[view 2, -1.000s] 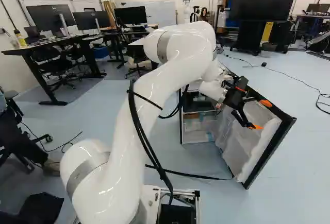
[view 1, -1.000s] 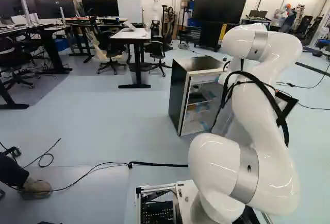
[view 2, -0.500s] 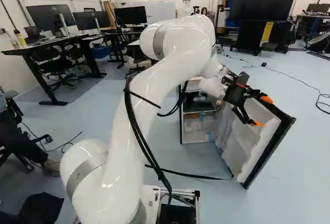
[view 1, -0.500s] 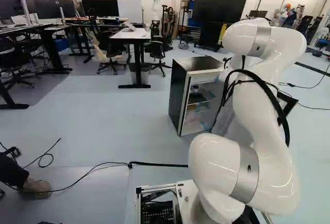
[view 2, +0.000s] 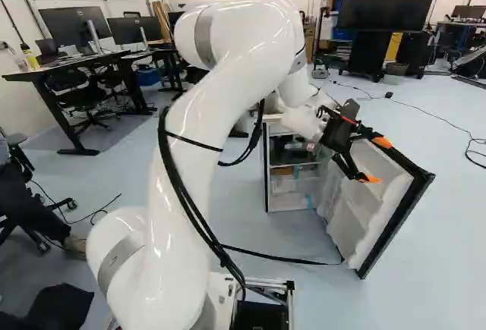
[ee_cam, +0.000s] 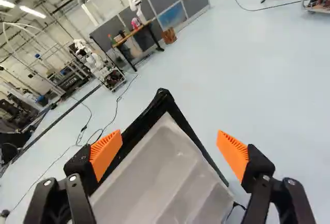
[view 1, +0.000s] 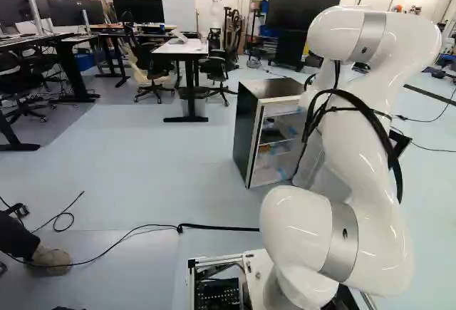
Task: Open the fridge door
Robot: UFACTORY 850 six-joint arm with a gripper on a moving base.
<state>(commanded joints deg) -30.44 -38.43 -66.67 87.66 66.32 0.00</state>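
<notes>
In the right base view the gripper (view 2: 376,161) hangs at the upper part of the fridge door (view 2: 366,205), which stands swung wide open, its white inner side and black edge showing. The wrist view has the gripper (ee_cam: 169,154) open, its orange pads well apart. Between and below them lies the door's shelved inner side (ee_cam: 165,177); its black corner points away ahead. Neither pad is seen pinching it. The fridge body (view 1: 246,132) stands left of the arm in the left base view, its front uncovered and shelves visible. The arm hides much of the door there.
A black cable (view 2: 285,258) runs over the floor between base and fridge. Desks (view 1: 189,48) and chairs stand farther back, beside a large screen (view 1: 305,7). Beyond the door, the wrist view shows another robot (ee_cam: 95,62) and cables on the floor. A person's foot (view 1: 51,260) rests at the left.
The arm's upper bend has risen and swung back, and the gripper has shifted slightly up and toward the fridge body in the right base view. Door, fridge and base look unmoved.
</notes>
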